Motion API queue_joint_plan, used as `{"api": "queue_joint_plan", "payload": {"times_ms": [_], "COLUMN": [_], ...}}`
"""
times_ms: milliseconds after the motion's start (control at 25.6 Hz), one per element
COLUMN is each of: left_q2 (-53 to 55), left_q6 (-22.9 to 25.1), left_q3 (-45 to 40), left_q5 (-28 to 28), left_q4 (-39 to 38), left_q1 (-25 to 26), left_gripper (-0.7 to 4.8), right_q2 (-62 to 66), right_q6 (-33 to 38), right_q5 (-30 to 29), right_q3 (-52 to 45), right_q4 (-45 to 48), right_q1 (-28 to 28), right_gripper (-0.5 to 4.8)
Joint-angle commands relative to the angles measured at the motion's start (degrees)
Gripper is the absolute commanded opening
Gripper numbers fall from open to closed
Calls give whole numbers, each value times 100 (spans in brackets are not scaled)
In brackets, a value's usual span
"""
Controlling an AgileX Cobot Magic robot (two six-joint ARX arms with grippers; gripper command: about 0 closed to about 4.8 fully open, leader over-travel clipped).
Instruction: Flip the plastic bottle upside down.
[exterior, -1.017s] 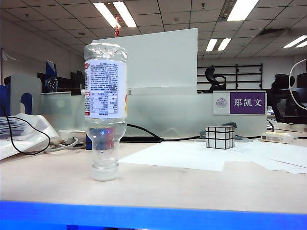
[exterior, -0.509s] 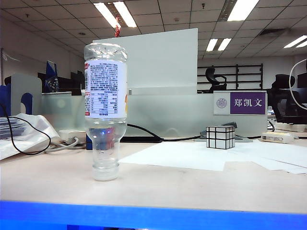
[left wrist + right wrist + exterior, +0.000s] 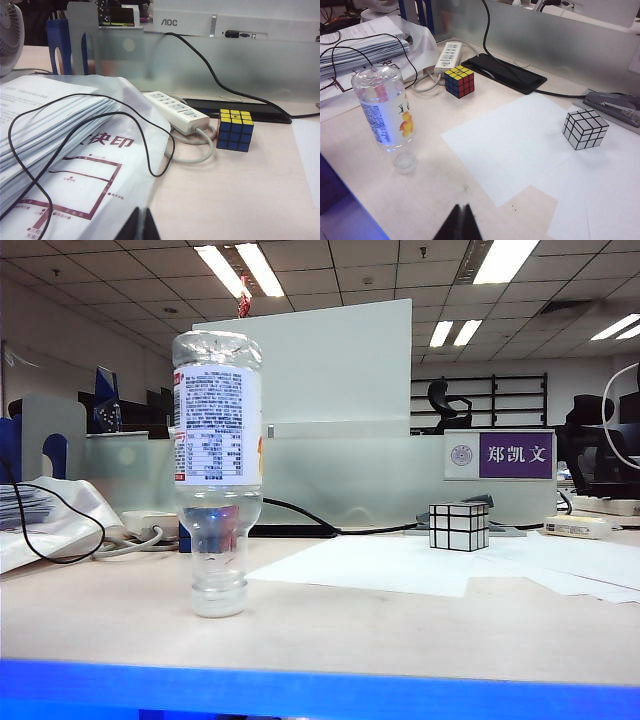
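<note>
The plastic bottle [image 3: 218,470] stands upside down on its clear cap at the front left of the table, its white label facing the exterior camera. In the right wrist view the bottle [image 3: 385,107] shows its clear base uppermost and the orange fruit picture on its side. No gripper touches it. My right gripper [image 3: 461,220] is shut and empty above bare table, apart from the bottle. My left gripper [image 3: 142,222] is shut and empty over the edge of a plastic-wrapped paper stack [image 3: 50,130]. Neither gripper shows in the exterior view.
A coloured puzzle cube [image 3: 459,81] sits by a white power strip [image 3: 175,111] behind the bottle. A silver mirror cube [image 3: 459,527] stands on white sheets [image 3: 510,140] to the right, near a stapler [image 3: 615,105]. A black cable [image 3: 150,150] loops over the paper stack.
The bottle's upper end has shifted a hair to the left in the exterior view; it still stands on its cap. Nothing else differs.
</note>
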Motion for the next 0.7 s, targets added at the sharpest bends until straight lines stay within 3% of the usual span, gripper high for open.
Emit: {"api": "queue_joint_plan", "payload": {"times_ms": [39, 704], "left_q2": [-9, -9], "left_q6": [4, -236], "left_q3": [4, 4], "left_q5": [-2, 0], "left_q4": [81, 166], "left_q1": [-11, -11], "left_gripper": [-2, -1], "right_q2": [-2, -2], "right_q6": [15, 15], "right_q5": [4, 4], "right_q3": [17, 17], "right_q4": [76, 76], "right_q1": [4, 4], "right_gripper": [-8, -8]}}
